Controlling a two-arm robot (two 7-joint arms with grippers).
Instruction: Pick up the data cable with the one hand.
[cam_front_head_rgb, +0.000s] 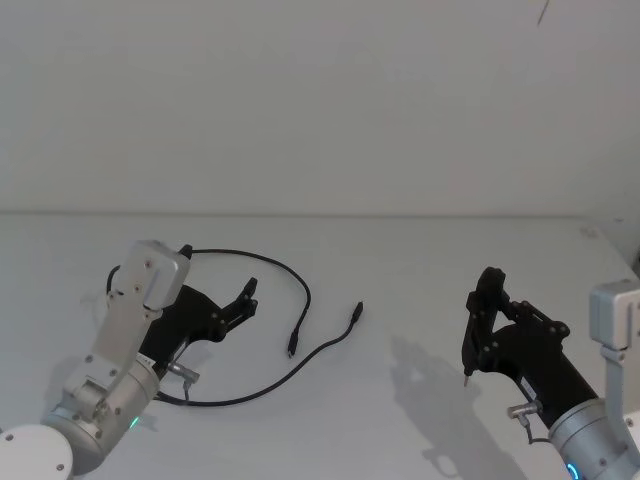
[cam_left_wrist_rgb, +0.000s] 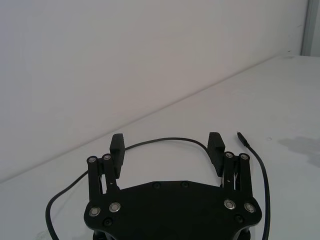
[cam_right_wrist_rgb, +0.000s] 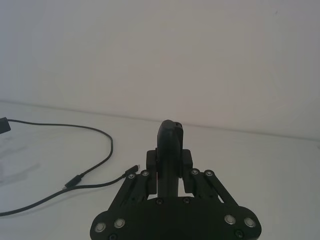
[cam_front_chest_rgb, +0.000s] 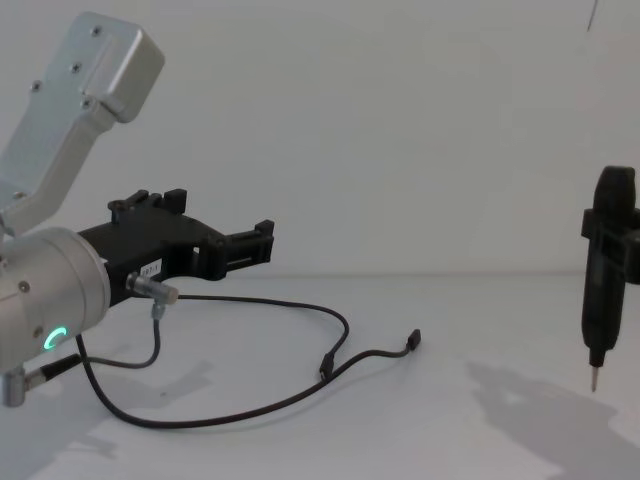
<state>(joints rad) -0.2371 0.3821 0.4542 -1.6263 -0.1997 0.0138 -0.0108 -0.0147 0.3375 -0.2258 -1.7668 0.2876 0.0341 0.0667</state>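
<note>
Lower left, the left gripper (cam_front_head_rgb: 247, 296) is hovering over the data cable (cam_front_head_rgb: 303, 285), fingers wide open, empty; the right gripper (cam_front_head_rgb: 482, 318) is clamping a pointed tool (cam_front_chest_rgb: 600, 280).

The data cable (cam_front_head_rgb: 356, 314) lies on the surface (cam_front_head_rgb: 400, 260), curving around the left gripper (cam_front_head_rgb: 248, 297), both ends just right of its jaws. The right gripper (cam_front_head_rgb: 492, 305), a pointed tool (cam_front_chest_rgb: 600, 290) in its jaws, hangs well apart at the right
</note>
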